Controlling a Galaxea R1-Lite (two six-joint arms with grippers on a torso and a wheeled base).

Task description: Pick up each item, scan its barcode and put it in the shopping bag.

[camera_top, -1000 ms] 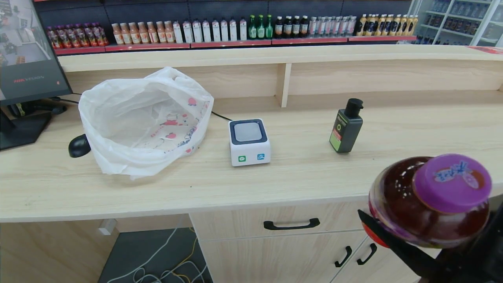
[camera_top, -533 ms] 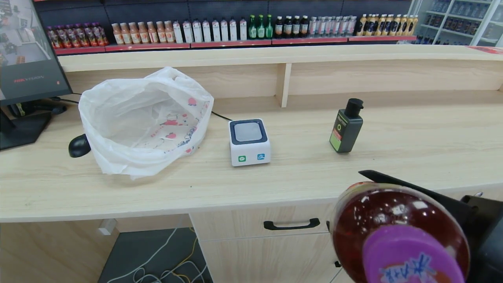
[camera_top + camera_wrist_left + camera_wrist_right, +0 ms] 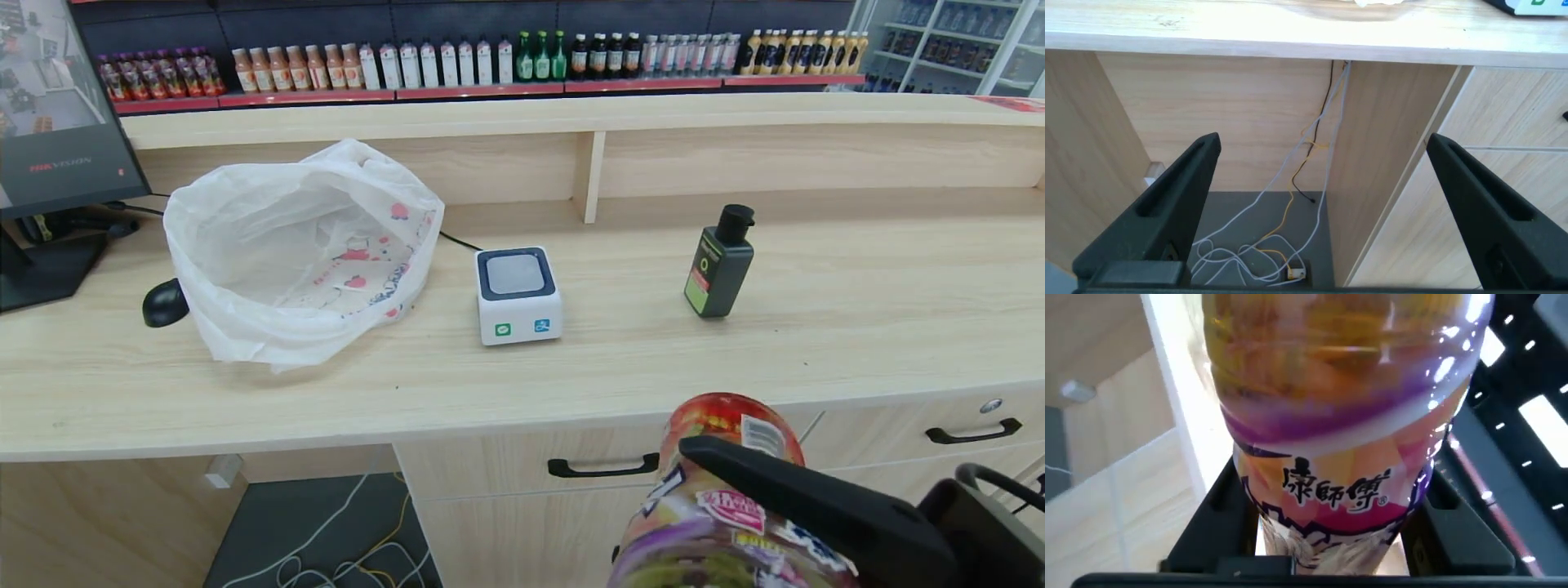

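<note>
In front of the scanner (image 3: 518, 294), well above counter (image 3: 816, 343) height, the right gripper (image 3: 1339, 514) is clamped on the drink bottle (image 3: 718, 498). The scan appears pending. The shopping bag (image 3: 302, 253), left of the scanner, looks empty. A pump bottle (image 3: 718, 263) stands right of the scanner, unbagged. The left gripper (image 3: 1323, 188) hangs with its fingers apart. Stocked shelves (image 3: 490, 61) run behind the scanner.

Pale wooden counter (image 3: 620, 359) with a raised ledge along the back and drawers under the front edge. On top, from left to right: dark monitor stand (image 3: 45, 265) at the far left; black mouse (image 3: 164, 303) just beside an open white shopping bag (image 3: 302, 245); small white box scanner (image 3: 518, 296) near the bag, thin black cable (image 3: 459, 240) behind it; dark green pump bottle (image 3: 719, 263) upright, well apart to the right.
</note>
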